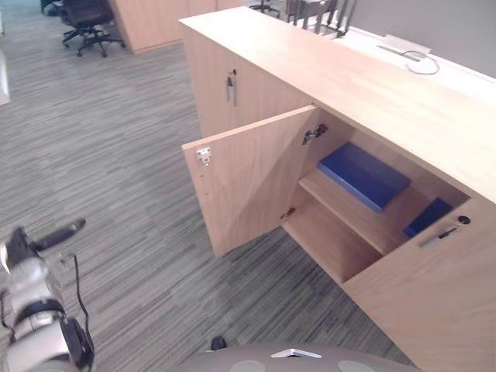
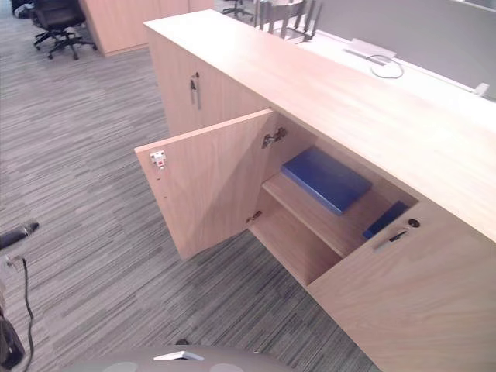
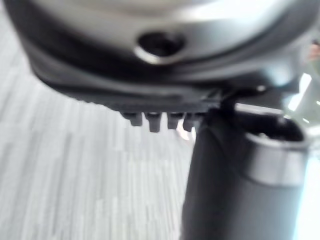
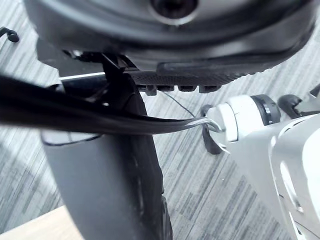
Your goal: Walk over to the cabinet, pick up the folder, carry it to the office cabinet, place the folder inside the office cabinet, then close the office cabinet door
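Lying flat on the shelf [image 1: 341, 211] inside the office cabinet [image 1: 403, 101] was the blue folder [image 1: 363, 176], just right of the door [image 1: 248, 178], which stood wide open. At the near left, the left hand [image 1: 31, 244] hung low over the carpet [image 1: 116, 155], well apart from the cabinet. The right hand [image 4: 175, 77] hung over carpet too. The fingers of both hands were spread wide apart.

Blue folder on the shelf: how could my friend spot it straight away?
Find the long light-wood cabinet, then its one open door. Inside, on the shelf, the blue folder lies flat in full view; the other blue thing beside it is half hidden behind the shut door.
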Available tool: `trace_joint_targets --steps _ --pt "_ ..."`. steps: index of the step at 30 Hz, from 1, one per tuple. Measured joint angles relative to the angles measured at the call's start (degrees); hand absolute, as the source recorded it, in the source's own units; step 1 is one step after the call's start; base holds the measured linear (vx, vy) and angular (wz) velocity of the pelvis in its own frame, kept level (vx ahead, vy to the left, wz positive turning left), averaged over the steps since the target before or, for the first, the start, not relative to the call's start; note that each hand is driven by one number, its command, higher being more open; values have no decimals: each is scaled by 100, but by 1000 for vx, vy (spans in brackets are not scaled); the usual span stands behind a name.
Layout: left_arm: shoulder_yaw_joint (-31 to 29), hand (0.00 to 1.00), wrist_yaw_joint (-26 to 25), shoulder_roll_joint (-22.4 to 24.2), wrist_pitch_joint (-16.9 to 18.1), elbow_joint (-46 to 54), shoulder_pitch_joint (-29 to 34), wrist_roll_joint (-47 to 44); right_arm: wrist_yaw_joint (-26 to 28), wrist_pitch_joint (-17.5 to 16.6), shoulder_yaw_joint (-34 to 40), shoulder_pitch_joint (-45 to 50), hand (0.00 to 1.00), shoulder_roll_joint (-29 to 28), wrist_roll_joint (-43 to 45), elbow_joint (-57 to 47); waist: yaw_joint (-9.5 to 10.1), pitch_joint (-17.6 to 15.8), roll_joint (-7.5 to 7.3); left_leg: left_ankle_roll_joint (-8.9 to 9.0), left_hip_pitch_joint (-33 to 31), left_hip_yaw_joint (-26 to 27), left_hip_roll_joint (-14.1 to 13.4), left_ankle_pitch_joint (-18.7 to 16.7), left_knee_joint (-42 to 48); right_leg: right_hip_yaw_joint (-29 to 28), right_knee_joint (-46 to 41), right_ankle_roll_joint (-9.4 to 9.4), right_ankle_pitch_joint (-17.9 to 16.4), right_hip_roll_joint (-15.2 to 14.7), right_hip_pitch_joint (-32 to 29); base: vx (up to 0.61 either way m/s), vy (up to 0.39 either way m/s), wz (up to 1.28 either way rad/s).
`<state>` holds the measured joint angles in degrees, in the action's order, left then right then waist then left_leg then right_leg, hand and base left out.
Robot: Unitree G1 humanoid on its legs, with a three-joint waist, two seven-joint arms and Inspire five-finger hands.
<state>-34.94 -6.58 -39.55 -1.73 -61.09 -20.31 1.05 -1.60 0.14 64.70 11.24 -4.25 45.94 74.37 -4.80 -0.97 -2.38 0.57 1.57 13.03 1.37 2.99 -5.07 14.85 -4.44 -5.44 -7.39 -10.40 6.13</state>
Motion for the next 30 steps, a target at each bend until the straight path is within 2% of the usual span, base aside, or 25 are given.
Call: trace_joint_targets --steps 2,4,5,6,7,8,10,13,14,16,18,24,28,30 --pt "769 100 -42 -287 -93 -35 -651 882 157 58 13 -3 100 -19 8 -5 -113 72 5 -11 6 95 7 -7 3 -110 14 -1 11 -6 -47 10 22 -21" --pt "1488 100 -45 -332 -98 -16 -1104 1550 257 67 57 -10 100 -23 84 -5 -227 106 36 -13 5 163 7 -8 4 -161 71 -14 63 -5 -68 -16 33 -22" --pt "1717 100 -50 -332 -103 22 -1197 1749 271 67 56 -15 100 -24 177 -3 -268 112 47 -14 3 196 7 -9 4 -205 76 -18 68 -6 -85 -27 38 -27" --pt "2275 100 -63 -323 -104 208 -1314 2173 293 67 48 -26 100 -24 269 14 -363 117 73 -17 3 261 9 -10 4 -270 86 -29 83 -8 -119 -20 25 -20" --pt "2386 100 -64 -315 -104 264 -1328 2243 296 66 37 -25 100 -24 276 16 -386 118 77 -17 3 274 9 -11 4 -277 93 -31 89 -8 -123 -23 28 -21" --pt "2746 100 -65 -290 -80 504 -1341 2529 317 62 -16 -25 100 -26 283 29 -493 116 91 -19 4 305 10 -12 4 -319 130 -47 113 -7 -126 -19 26 -21" --pt "3046 100 -94 -86 -2 717 -1418 2814 336 61 -136 -7 100 -3 284 57 -529 108 114 -15 37 422 -13 -18 4 -433 181 -27 170 -2 -152 -12 29 -34" --pt "3429 100 -150 574 27 745 -1466 2873 338 51 -469 35 100 9 281 -2 -558 81 183 34 117 598 -25 -53 3 -625 284 -35 247 1 -149 -15 28 -36" --pt "3772 100 -194 695 -105 728 -1428 3128 349 51 -587 34 100 9 283 -26 -610 41 235 47 117 637 -59 -61 3 -657 330 -41 273 3 -164 -23 0 -23" --pt "3889 100 -229 770 -124 724 -1328 3107 343 35 -705 93 100 6 280 -49 -565 -12 291 60 121 704 -85 -70 1 -718 369 -47 308 12 -178 -18 -11 -16" --pt "4276 100 -180 818 -124 638 -1317 3153 323 34 -905 158 100 5 272 -41 -478 -29 262 65 156 750 -112 -73 2 -764 365 -50 319 32 -176 -6 -14 -9" --pt "5062 100 -10 881 -122 68 -1304 3172 339 -69 -1513 165 100 71 271 -90 -502 -59 53 150 200 1012 -108 -171 -1 -1014 469 -95 446 24 -219 -20 16 -22" --pt "5832 100 67 1031 -83 103 -1231 3165 332 -152 -1842 189 100 134 272 -93 -516 -57 -12 119 196 1228 -56 -230 -2 -1237 437 -150 505 -25 -359 -16 55 -27" --pt "6198 100 74 1060 -34 528 -1072 3170 325 -175 -1994 189 100 149 274 -117 -619 -58 -10 105 195 1331 -23 -263 -2 -1361 430 -173 526 -49 -419 -5 43 -24"
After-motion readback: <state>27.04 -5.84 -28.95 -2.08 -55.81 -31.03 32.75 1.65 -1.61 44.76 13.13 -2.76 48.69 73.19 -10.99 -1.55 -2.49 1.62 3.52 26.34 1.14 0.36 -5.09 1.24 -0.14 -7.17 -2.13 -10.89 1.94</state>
